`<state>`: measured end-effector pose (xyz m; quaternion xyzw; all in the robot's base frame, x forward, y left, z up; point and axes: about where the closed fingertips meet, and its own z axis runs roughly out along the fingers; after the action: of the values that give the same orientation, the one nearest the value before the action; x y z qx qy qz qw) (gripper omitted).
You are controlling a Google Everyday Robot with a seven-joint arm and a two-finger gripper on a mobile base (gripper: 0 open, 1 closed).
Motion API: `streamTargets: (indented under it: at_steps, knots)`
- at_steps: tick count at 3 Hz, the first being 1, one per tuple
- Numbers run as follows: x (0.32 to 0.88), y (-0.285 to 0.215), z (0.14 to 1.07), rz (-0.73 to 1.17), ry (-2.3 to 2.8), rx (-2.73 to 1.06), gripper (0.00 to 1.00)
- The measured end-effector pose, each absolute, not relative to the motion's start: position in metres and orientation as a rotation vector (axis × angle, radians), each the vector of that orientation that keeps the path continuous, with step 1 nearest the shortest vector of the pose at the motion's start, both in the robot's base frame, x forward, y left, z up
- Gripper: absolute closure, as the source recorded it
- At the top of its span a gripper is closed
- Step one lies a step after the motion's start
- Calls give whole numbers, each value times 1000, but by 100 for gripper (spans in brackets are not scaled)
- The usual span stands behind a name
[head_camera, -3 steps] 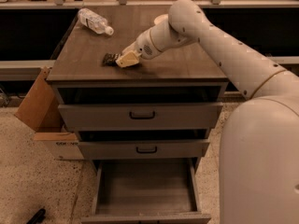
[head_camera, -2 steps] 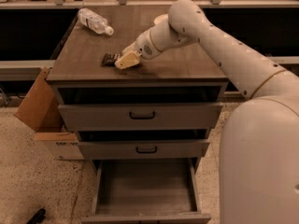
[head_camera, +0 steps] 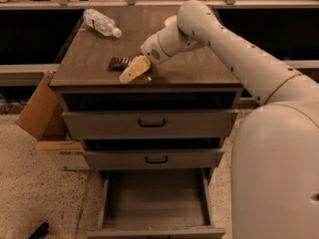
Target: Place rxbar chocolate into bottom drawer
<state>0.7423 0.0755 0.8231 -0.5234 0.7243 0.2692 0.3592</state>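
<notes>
The rxbar chocolate (head_camera: 119, 62), a small dark bar, lies flat on the wooden cabinet top (head_camera: 194, 63), near the front edge and left of centre. My gripper (head_camera: 133, 70) reaches in from the right, with its cream tip just to the right of the bar and slightly in front of it, right by the bar's near end. The bottom drawer (head_camera: 157, 198) is pulled out below, and its plain grey floor is bare.
A clear plastic bottle (head_camera: 101, 22) lies on its side at the back left of the top. Two upper drawers (head_camera: 149, 123) with dark handles are slightly ajar. A cardboard box (head_camera: 42, 113) leans at the cabinet's left. A dark object (head_camera: 37, 230) lies on the floor.
The gripper tip has shifted slightly toward the front edge of the top. The bar lies where it was.
</notes>
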Motion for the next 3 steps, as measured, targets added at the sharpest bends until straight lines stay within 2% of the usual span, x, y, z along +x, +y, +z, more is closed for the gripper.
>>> streamTargets:
  at_steps: [3]
  knots:
    - [734,79,839,640,1851,-1339,69]
